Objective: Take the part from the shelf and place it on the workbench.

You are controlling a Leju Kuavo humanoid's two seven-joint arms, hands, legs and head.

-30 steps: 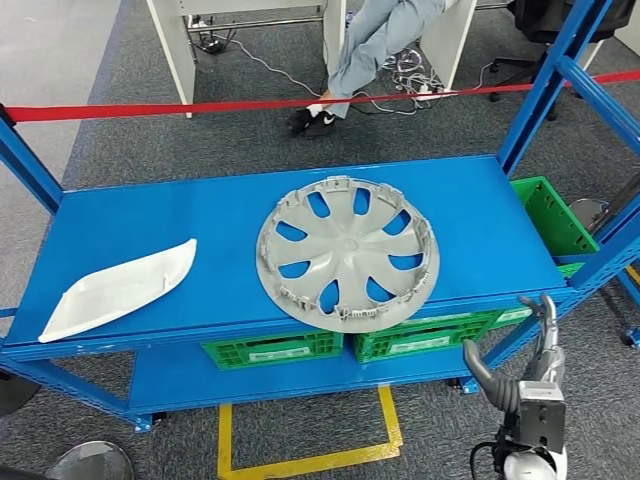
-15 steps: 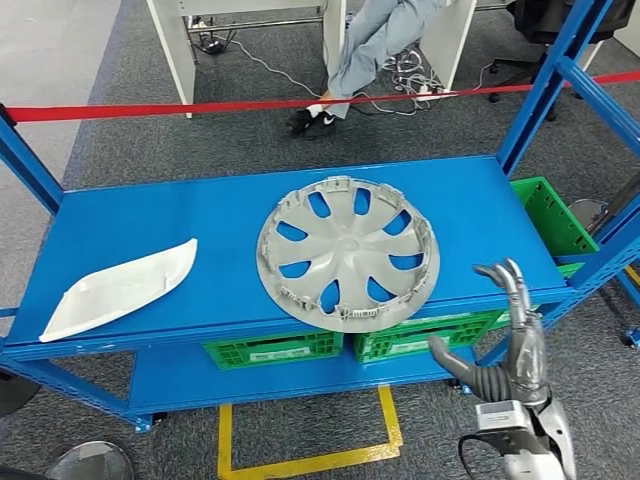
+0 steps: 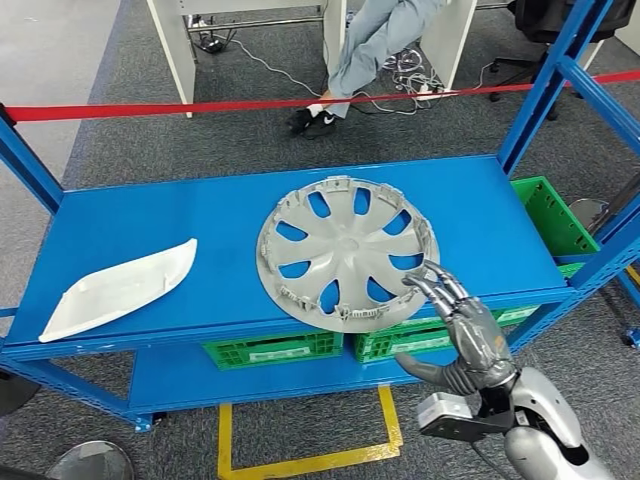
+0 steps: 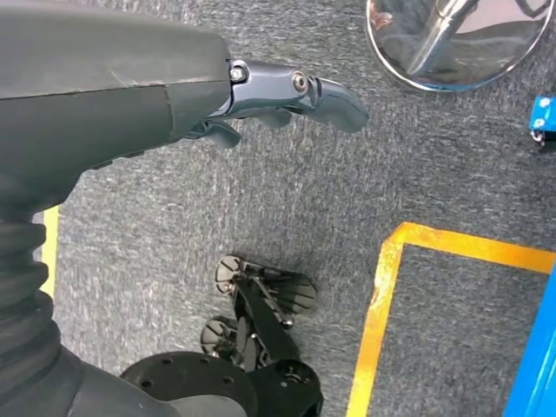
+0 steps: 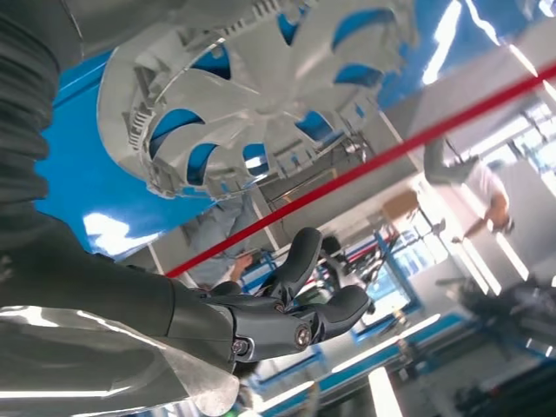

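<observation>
Reaching for the part, with the first step of the task not yet finished: nothing grasped, nothing lifted. Stretching the right hand [image 3: 460, 330] forward and up from below the front edge of the blue shelf [image 3: 189, 220], fingers extended and slightly spread, thumb held out to the side, holding nothing. Bringing the fingertips [image 3: 426, 283] up to the near rim of the grey wheel cover [image 3: 347, 250]; impossible to tell whether they are touching it or just short of it. Judging the wheel cover to be the part meant, since it is lying flat on the shelf directly ahead of the right hand, its clipped rim facing up and its near edge overhanging the shelf front a little. Lying far off to the side of that hand, well apart from the wheel cover: a white curved panel [image 3: 121, 288]. Sitting below the fingers on the lower level: green crates [image 3: 272, 350].

Hanging the left hand [image 4: 288, 91] down over grey carpet, fingers stretched out, gripping nothing.

Calling next, by this judgement, for getting the fingers over the raised rim and the thumb under the overhanging edge, then pinching firmly before lifting. Risking a slip or a tilt with a one-sided hold on so wide and thin a disc.
</observation>
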